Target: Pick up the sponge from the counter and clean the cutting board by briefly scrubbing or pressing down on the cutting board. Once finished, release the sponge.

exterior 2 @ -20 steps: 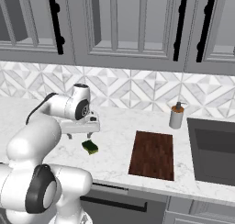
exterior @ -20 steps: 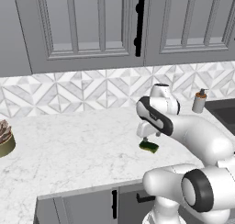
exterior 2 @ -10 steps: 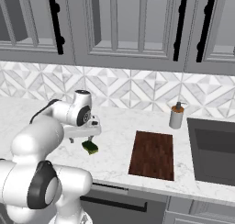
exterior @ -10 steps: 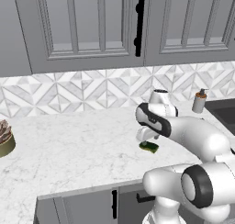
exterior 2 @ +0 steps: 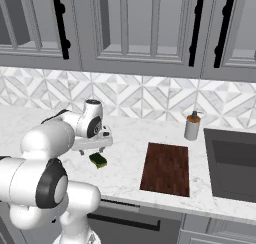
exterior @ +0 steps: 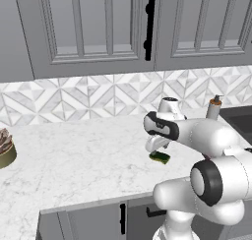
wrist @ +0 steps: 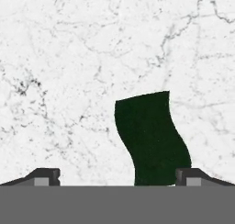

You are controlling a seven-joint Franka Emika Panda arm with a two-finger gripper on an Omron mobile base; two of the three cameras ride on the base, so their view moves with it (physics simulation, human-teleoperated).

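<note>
The sponge [wrist: 151,140] shows its dark green top on the white marble counter [wrist: 69,58], lying between the fingertips but nearer the right one. My gripper [wrist: 118,177] is open and hovers just above it, holding nothing. From the base, the sponge [exterior: 160,158] [exterior 2: 98,160] sits right under the hand, with the gripper [exterior: 156,146] [exterior 2: 95,147] pointing down at it. The cutting board [exterior 2: 166,168], dark reddish-brown, lies flat on the counter [exterior 2: 125,153] to the sponge's right, apart from it. The arm hides the board in the left base view.
A soap dispenser [exterior 2: 191,127] [exterior: 212,107] stands near the backsplash behind the board. A dark sink [exterior 2: 232,163] is at the right. A potted plant [exterior: 4,150] sits at the counter's far left. Upper cabinets hang overhead.
The hand has come down closer to the sponge, which has not moved. The jaws stay apart.
</note>
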